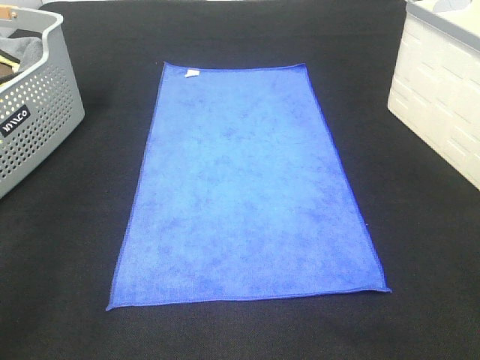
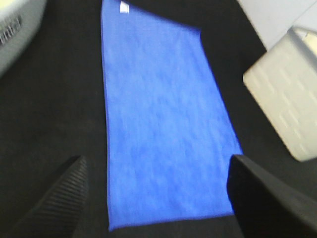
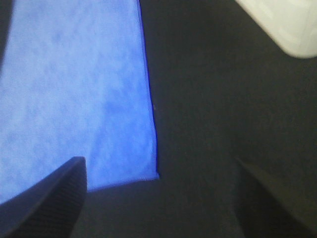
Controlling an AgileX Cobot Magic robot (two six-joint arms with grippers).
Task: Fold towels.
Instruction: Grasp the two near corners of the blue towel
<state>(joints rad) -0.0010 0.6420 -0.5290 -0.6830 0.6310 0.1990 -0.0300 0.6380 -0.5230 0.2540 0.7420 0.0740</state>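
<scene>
Towel: we see the blue towel (image 1: 247, 187) lying flat at the centre of the frame, with its white tag (image 1: 192, 73) near the upper left corner
Surface: black table (image 1: 420, 300)
Containers: grey basket (image 1: 37, 112) at the upper left and white crate (image 1: 442, 97) at the upper right, both apart from the towel
Left gripper (image 2: 157, 161): we find its fingers spread wide and empty above the towel's near edge
Right gripper (image 3: 158, 163): fingers likewise spread and empty, over the towel's lower right corner

Black counter (image 1: 60, 262). Far left: grey perforated basket (image 1: 52, 105) with a dark label (image 1: 15, 120) on its wall, holding dark fabric (image 1: 26, 49). Far right: white crate (image 1: 442, 97) with moulded rectangular recesses, well apart from the basket.
</scene>
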